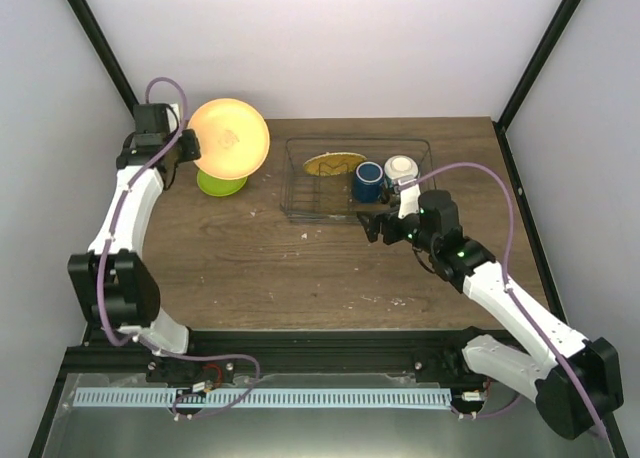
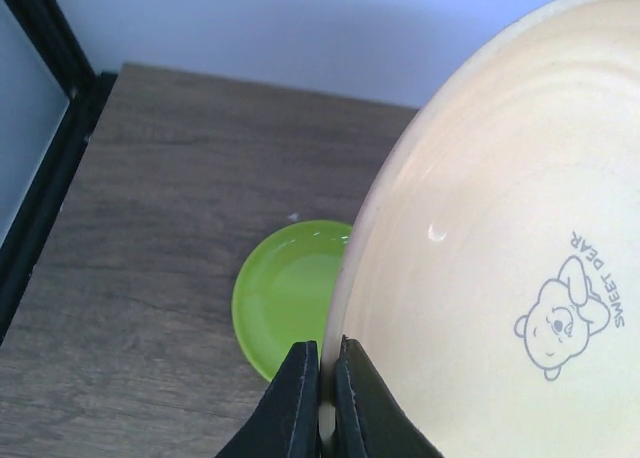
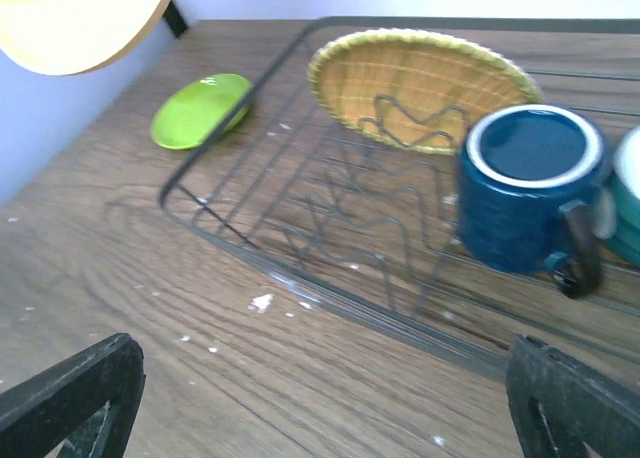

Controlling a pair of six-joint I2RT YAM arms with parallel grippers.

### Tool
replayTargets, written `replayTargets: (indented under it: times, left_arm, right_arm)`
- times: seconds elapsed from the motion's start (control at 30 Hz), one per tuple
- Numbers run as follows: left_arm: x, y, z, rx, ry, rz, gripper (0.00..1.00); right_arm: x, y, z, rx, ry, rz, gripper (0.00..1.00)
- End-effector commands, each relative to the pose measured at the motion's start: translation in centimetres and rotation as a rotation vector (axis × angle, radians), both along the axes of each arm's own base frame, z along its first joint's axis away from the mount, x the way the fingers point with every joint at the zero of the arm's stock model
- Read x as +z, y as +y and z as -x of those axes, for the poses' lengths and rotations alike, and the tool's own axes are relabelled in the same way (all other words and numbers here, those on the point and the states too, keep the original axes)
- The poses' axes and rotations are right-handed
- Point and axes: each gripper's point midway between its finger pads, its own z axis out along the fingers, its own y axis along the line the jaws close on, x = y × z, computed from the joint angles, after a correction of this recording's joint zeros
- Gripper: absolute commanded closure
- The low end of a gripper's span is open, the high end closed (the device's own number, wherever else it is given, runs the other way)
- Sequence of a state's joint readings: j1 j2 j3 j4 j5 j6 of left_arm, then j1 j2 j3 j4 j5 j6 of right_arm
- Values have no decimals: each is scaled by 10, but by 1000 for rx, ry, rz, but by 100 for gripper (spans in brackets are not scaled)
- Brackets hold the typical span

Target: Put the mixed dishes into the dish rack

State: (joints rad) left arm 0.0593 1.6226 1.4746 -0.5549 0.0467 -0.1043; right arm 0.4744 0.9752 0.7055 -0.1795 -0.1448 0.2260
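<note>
Left pincer (image 2: 326, 350) clenched on the rim of a large pale plate (image 2: 480, 238), held up left of the dish rack (image 1: 290, 178). We note the yellow-green plate (image 2: 290, 308) on the counter (image 1: 250, 268) beneath. Right pincer (image 3: 322, 358) released, just before the rack. Inside the rack: grid-patterned plate (image 3: 420, 78), blue mug (image 3: 525, 193), small cup (image 1: 401, 168).

A dark brown wood-grain tabletop (image 1: 300, 278) fills the floor of the white-walled cell. A rectangular dish rack of thin dark wire (image 1: 289, 183) sits directly on it, right of centre toward the far edge. A small round yellow-green plate (image 1: 222, 184) lies flat on the wood at the far left, well apart from the rack. Small white specks (image 3: 261, 301) are scattered near the rack's near side.
</note>
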Motion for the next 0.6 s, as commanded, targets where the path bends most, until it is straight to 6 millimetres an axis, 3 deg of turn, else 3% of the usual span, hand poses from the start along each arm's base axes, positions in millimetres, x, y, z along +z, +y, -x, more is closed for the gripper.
replayTargets:
  times: [0.0, 0.13, 0.4, 0.57]
  left_arm:
    - [62, -27, 24, -75, -197, 8, 100]
    - [77, -60, 57, -133, -252, 4, 100]
    - [64, -138, 102, -279, -226, 50, 100]
    - [48, -169, 118, -340, -201, 64, 100]
  right_arm:
    - [31, 33, 3, 160, -56, -150, 0]
    - [44, 54, -1, 240, -23, -242, 0]
    - [72, 74, -21, 292, -62, -296, 0]
    - [82, 82, -23, 332, -85, -326, 0]
